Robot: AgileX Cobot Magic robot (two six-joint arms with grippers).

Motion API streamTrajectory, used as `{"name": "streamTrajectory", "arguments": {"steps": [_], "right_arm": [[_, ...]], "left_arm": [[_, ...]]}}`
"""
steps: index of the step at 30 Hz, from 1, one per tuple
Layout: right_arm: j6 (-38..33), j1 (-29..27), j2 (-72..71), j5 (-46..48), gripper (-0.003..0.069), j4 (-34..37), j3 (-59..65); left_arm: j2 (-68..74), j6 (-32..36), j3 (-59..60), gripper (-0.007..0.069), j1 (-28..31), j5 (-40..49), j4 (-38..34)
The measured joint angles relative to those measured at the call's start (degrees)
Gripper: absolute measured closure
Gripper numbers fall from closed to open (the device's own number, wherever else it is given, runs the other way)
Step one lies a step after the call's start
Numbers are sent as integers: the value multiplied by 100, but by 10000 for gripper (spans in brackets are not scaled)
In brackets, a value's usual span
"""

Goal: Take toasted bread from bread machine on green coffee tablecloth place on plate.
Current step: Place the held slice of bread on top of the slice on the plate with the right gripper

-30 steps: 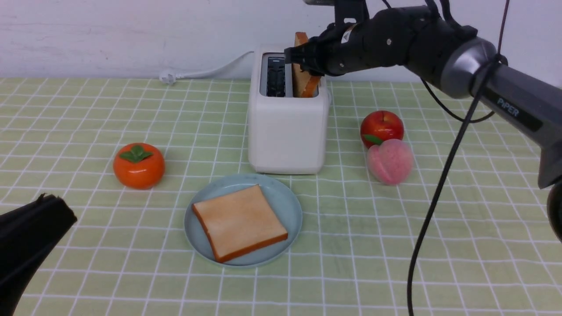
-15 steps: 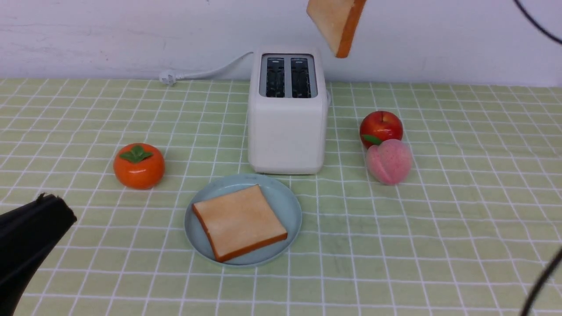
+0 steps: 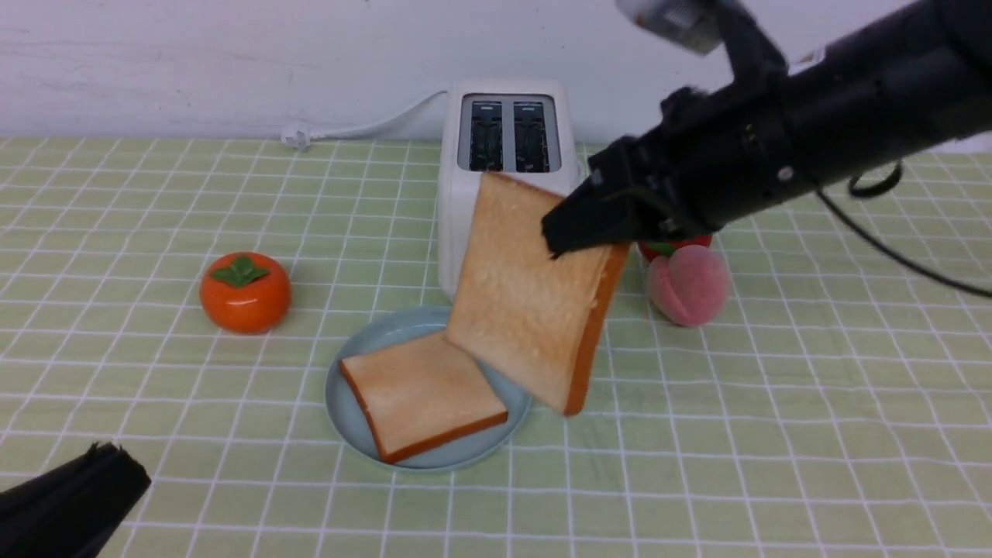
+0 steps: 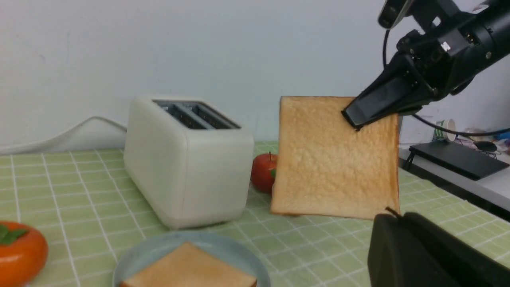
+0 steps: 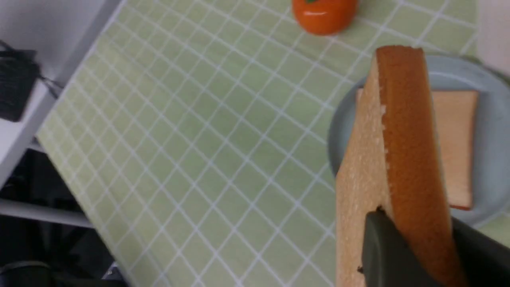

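Observation:
My right gripper [image 3: 570,229] is shut on a slice of toasted bread [image 3: 531,298] by its upper corner. The slice hangs tilted well above the right side of the pale blue plate [image 3: 349,372]. A second slice [image 3: 422,391] lies flat on that plate. The white bread machine [image 3: 508,225] stands behind the plate with both slots empty. All rest on the green checked tablecloth [image 3: 775,434]. The held slice also shows in the left wrist view [image 4: 334,157] and edge-on in the right wrist view [image 5: 402,159]. My left gripper [image 3: 93,480] is shut and empty at the front left.
An orange persimmon [image 3: 245,292] sits left of the plate. A red apple [image 3: 659,248] and a pink peach [image 3: 688,283] sit right of the toaster, partly behind my right arm. The toaster's white cord [image 3: 364,124] runs along the back wall.
My right gripper pulled the slice up out of the toaster's right slot, then carried it forward toward the plate, still high above it. The left gripper dropped slightly.

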Motion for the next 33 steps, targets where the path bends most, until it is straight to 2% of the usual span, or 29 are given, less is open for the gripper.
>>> {"name": "streamTrajectory", "arguments": {"steps": [1,2,4,5,7,14,21,25,27,28,29,30,32,33], "right_arm": [[-88,9,22,-7,546,53,27],[-417,141,230,-96,546,482,83],[-775,328,445,-272,546,836,103],[-775,349,469,-295,546,869,103],[-1133,589,772,-709,546,1223,107],[-1282,665,1561,-1622,546,1889,55],[-1284,665,2262,-1724,526,2174,-364],[-1284,665,2499,-1751,463,2183,-423],[-1279,665,2563,-1751,361,2014,-434],[-1279,665,2568,-1751,343,1981,-434],[-1273,665,2567,-1751,278,1816,-440],[-1273,665,2567,-1751,270,1789,-440],[-1154,591,2519,-1725,176,1298,-445],[-1139,591,2519,-1725,172,1298,-445]], "left_arm": [[0,0,11,634,0,0,0],[0,0,61,634,0,-6,0],[0,0,82,632,0,-65,0],[0,0,82,632,0,-72,0],[0,0,82,629,0,-147,0],[0,0,82,624,0,-194,-29],[0,0,82,620,0,-194,-42],[0,0,82,617,0,-194,-42],[0,0,82,615,0,-194,-44],[0,0,82,614,0,-194,-44],[0,0,82,613,0,-194,-44],[0,0,82,612,0,-194,-44],[0,0,82,608,0,-194,-44],[0,0,82,608,0,-194,-44]]}}
